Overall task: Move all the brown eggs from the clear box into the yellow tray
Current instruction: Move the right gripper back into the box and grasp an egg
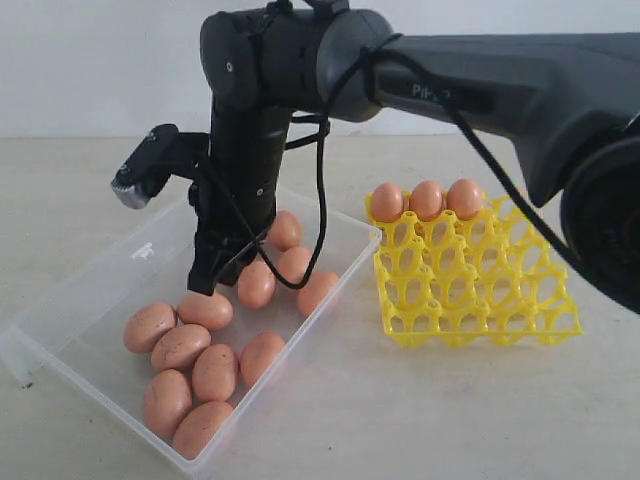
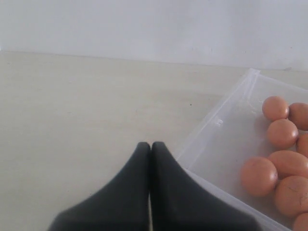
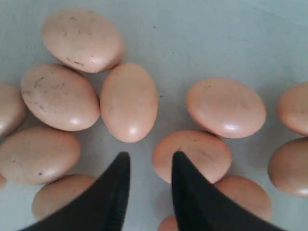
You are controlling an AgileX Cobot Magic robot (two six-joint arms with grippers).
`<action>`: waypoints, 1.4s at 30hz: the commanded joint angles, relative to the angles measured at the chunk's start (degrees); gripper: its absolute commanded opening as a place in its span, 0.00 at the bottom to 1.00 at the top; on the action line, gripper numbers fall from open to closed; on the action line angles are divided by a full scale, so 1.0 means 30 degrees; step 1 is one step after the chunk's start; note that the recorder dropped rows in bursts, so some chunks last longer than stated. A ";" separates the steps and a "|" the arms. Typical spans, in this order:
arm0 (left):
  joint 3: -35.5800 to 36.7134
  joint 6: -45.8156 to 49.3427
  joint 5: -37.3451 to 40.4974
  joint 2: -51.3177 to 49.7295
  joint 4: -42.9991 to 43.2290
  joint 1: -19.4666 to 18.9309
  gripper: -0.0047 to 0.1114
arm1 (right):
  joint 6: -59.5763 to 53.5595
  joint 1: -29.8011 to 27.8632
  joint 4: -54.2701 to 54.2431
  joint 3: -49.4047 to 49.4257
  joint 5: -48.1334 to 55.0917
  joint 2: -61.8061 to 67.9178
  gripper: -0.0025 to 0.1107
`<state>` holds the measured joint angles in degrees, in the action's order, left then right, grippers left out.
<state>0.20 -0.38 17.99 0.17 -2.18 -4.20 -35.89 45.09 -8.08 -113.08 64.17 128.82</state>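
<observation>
Noted three brown eggs (image 1: 426,200) in yellow tray (image 1: 470,337), about eleven in clear box (image 1: 100,300); right gripper (image 3: 151,155) slightly parted, empty; left gripper (image 2: 150,144) closed.

bkgd: one plain wall (image 1: 100,60), off-white to pale grey, matt, even in tone across ext view. same wall fills upper part of left wrist view, same plain tone. work surface: table top (image 1: 450,420), pale cream-beige, dull finish, w/ faint lengthwise streaks like a light wood-grain laminate. table runs back to the wall & meets it at a straight seam (image 1: 60,137), seen as a thin darker line. one tiny dark speck (image 2: 190,104) on the surface in left wrist view. light: soft, diffuse, evenly spread; shadows on the table weak w/ blurred edges. source direction: cannot tell. pics slightly hazy, colours washed.
</observation>
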 commanded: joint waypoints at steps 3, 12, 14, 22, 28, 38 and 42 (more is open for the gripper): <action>-0.0068 -0.0024 -0.0146 -0.0057 0.0020 0.0093 0.00 | -0.1723 -0.0160 -0.0100 -0.0293 -0.1101 0.0893 0.57; -0.0068 -0.0024 -0.0146 -0.0057 0.0020 0.0093 0.00 | -0.1908 -0.0160 -0.0920 -0.0293 -0.3829 0.1087 0.53; -0.0068 -0.0024 -0.0146 -0.0057 0.0020 0.0093 0.00 | -0.2111 -0.0160 -0.0966 -0.0293 -0.3681 0.1165 0.53; -0.0068 -0.0024 -0.0146 -0.0057 0.0020 0.0093 0.00 | -0.3369 -0.0160 -0.1722 -0.0293 -0.3111 0.1722 0.53; -0.0068 -0.0024 -0.0146 -0.0057 0.0020 0.0093 0.00 | -0.3369 -0.0160 -0.1648 -0.0293 -0.3588 0.2442 0.53; -0.0068 -0.0024 -0.0146 -0.0057 0.0020 0.0093 0.00 | -0.2527 -0.0160 -0.1637 -0.0259 -0.4374 0.2992 0.51; -0.0068 -0.0024 -0.0146 -0.0057 0.0020 0.0093 0.00 | -0.0736 -0.0160 -0.1564 -0.0259 -0.4872 0.2992 0.15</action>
<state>0.20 -0.38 17.99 0.17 -2.18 -4.20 -41.20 44.99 -13.09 -113.85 50.63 137.73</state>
